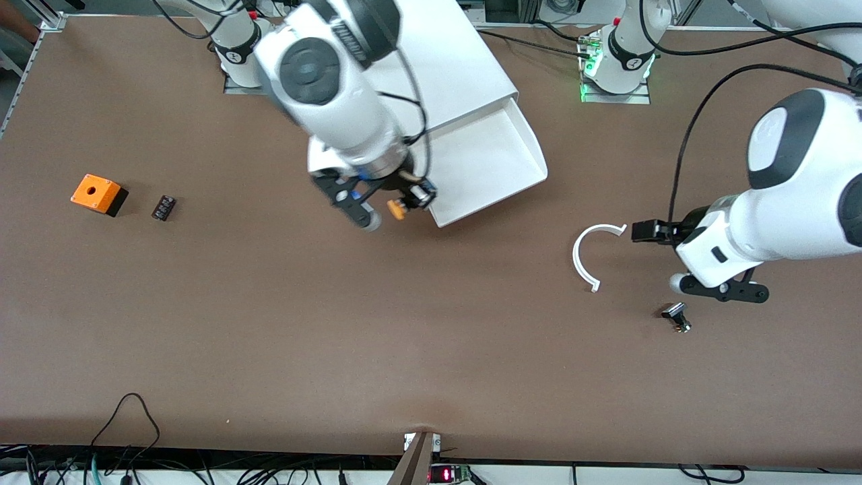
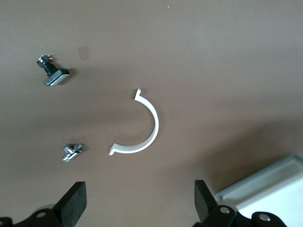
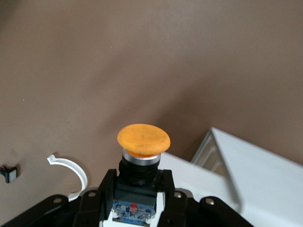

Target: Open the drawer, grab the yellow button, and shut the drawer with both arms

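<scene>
While the brown table (image 1: 269, 323) lies flat, right pincer (image 1: 397, 202) grips button (image 1: 396, 209).

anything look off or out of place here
Only the drawer stands pulled out of the cabinet while the right gripper holds the button over the table by its base. The left gripper waits open.

Drawer (image 1: 488, 162) open — orange-capped button (image 1: 397, 209) held aloft.

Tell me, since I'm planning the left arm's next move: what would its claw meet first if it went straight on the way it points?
Probably the bare table. The open left claw points down at it, with the white curved strip nearest that line; depth is unclear.
</scene>
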`<state>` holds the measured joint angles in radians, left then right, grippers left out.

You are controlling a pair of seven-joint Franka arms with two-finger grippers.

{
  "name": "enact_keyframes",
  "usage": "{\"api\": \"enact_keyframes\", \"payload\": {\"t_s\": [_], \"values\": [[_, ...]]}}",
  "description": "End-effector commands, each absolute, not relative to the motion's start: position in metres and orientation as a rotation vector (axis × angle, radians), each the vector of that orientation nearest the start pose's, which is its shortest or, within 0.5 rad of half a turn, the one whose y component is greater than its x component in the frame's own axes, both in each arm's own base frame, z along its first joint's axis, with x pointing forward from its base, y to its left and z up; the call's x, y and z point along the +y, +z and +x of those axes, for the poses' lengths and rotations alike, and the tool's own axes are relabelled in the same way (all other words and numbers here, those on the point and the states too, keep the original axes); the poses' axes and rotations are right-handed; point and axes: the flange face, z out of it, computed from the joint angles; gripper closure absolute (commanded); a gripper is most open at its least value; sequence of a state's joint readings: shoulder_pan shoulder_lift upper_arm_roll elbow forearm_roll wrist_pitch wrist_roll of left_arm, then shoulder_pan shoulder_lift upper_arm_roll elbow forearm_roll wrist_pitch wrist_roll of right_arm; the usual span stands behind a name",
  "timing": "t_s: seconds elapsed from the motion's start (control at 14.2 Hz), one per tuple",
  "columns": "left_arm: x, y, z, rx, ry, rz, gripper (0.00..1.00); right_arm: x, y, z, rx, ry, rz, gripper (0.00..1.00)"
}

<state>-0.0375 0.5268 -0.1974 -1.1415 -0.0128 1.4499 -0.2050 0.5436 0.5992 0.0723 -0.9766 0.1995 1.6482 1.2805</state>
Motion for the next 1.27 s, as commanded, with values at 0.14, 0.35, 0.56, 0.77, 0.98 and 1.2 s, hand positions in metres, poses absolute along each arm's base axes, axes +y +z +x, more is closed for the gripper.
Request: {"api": "enact_keyframes", "payload": {"t_s": [0.14,0.35,0.56,0.77,0.98,1.2], "values": [[-0.185,0.459,0.663,-0.277,0.306,-3.145,0.0,0.315,0.535,0.627,0.581,0.304,-2.924,1.0],[-0.216,0.431,0.653,-0.41,0.218,-3.146,0.0,0.238,0.518,0.652,0.317,0.29,-3.014,1.0],[-0.264,0.408,0.622,-0.507,0.146,-3.129,0.0,0.167,0.489,0.669,0.127,0.313,-3.073,1.0],[-0.313,0.389,0.588,-0.573,0.167,-3.09,0.0,0.108,0.451,0.676,0.009,0.34,-3.097,1.0],[-0.337,0.38,0.567,-0.584,0.187,-3.06,0.0,0.057,0.402,0.677,-0.089,0.323,-3.107,1.0],[-0.356,0.383,0.546,-0.591,0.196,-3.054,0.0,0.009,0.344,0.667,-0.15,0.328,-3.098,1.0]]}}
